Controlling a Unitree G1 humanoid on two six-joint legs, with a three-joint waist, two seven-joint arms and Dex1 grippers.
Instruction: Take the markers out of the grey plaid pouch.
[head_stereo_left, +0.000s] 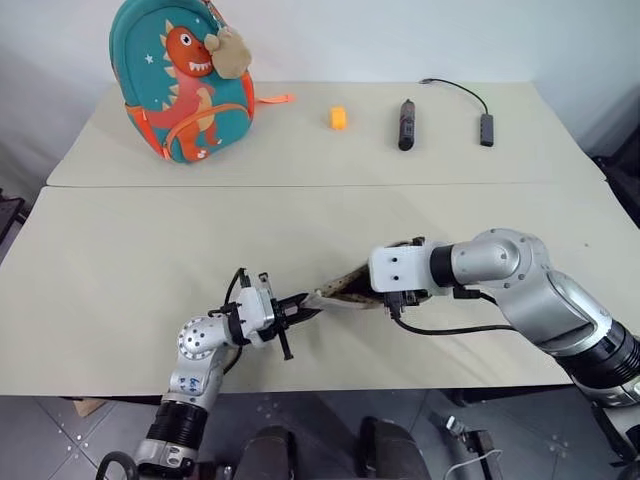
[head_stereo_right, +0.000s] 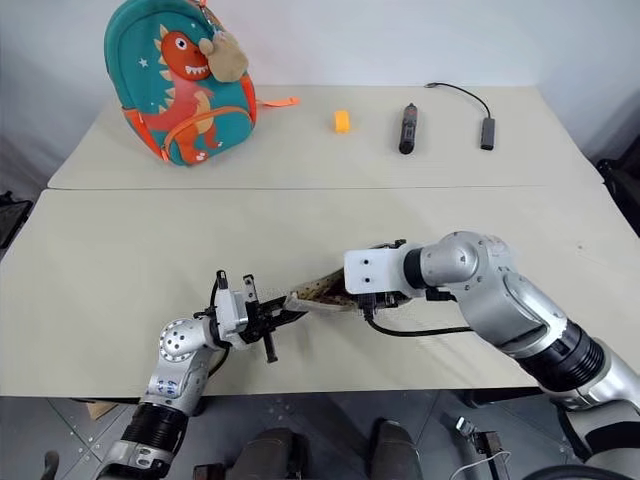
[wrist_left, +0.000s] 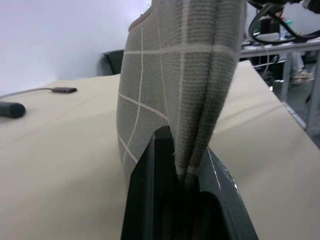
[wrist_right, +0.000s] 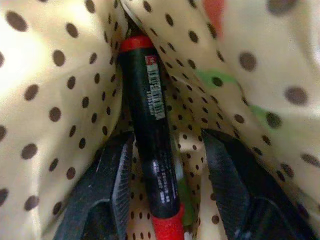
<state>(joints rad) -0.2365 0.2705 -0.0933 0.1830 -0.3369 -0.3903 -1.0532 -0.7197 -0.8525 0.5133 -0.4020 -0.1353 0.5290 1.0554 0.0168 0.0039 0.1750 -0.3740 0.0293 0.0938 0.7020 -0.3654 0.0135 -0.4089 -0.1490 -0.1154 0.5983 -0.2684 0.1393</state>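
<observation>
Fingers of the right gripper (wrist_right: 167, 185) straddle, half open, a red-and-black marker (wrist_right: 150, 150) inside the grey plaid pouch (wrist_left: 175, 85), held at one end by the left gripper (head_stereo_left: 300, 310); closing squarely should avoid snagging lining.

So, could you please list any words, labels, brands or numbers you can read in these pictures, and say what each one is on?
No text can be read.
Marker inside the pouch: a small red logo, a barcode and white lines of print on its black barrel, all too blurred to read.
Grey plaid pouch: white grid lines, no text visible.
Dinosaur backpack: a picture, no lettering visible.
</observation>
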